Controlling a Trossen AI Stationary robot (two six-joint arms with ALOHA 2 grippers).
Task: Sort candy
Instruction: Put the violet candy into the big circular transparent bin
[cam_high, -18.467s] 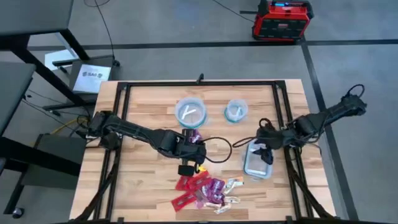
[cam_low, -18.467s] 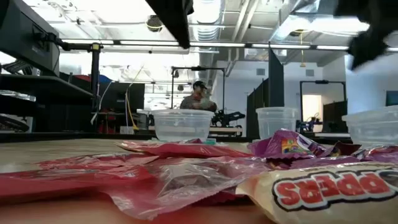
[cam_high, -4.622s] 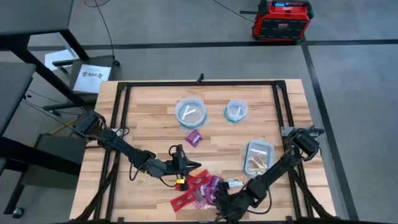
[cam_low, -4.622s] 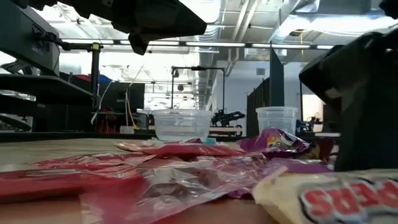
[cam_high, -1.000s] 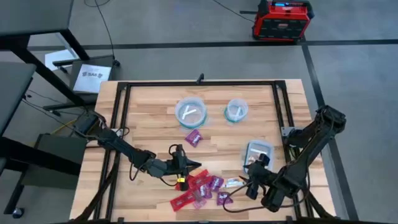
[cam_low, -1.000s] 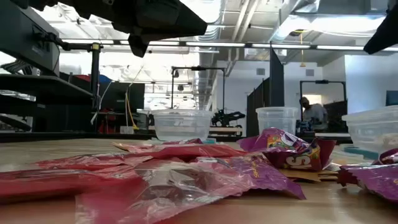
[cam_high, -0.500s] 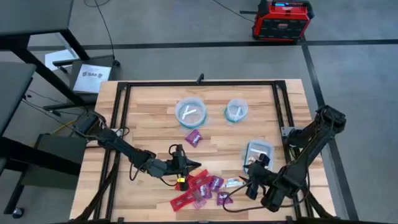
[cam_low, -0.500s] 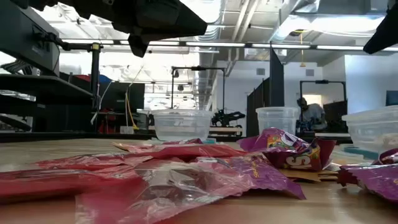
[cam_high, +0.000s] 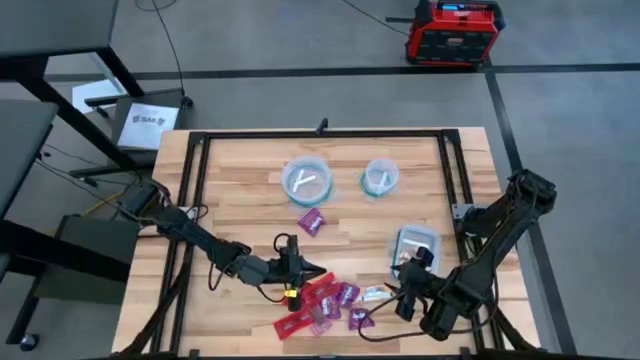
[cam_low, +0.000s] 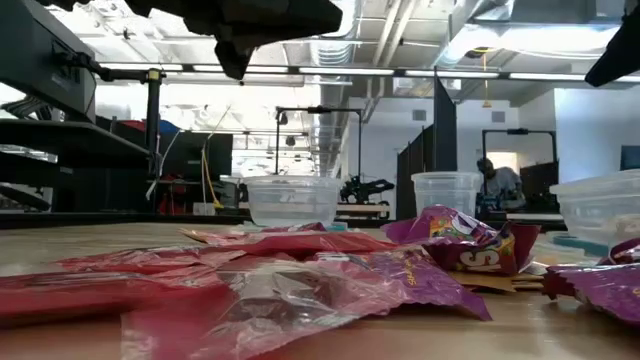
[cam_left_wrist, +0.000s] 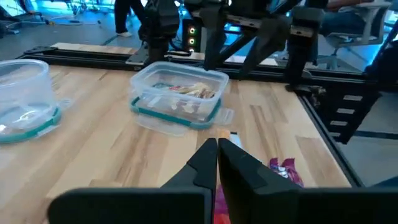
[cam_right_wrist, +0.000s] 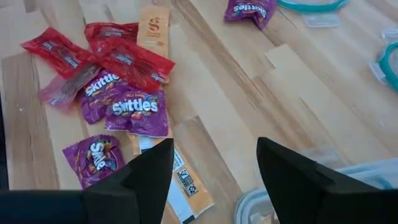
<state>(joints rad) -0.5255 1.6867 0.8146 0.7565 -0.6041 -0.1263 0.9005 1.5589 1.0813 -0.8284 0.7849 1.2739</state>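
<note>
The candy (cam_high: 325, 305) lies in a loose pile of red, purple, orange and whitish wrappers near the table's front edge, also in the right wrist view (cam_right_wrist: 127, 93) and the low view (cam_low: 300, 280). One purple candy (cam_high: 312, 222) lies apart, farther back. My left gripper (cam_high: 318, 270) hangs shut over the pile's left edge; in its wrist view (cam_left_wrist: 217, 152) nothing shows between the fingers. My right gripper (cam_right_wrist: 214, 162) stands open above bare wood between the pile and the clear tub (cam_high: 413, 250), which holds several sweets.
Two clear round bowls (cam_high: 308, 182) (cam_high: 380, 177) with bluish rims stand at the back middle, each with something whitish inside. A black frame (cam_high: 320, 135) runs around the tabletop. There is bare wood to the left of the pile and behind it.
My left gripper has shifted slightly toward the candy pile. The candy and my right gripper have stayed where they were.
</note>
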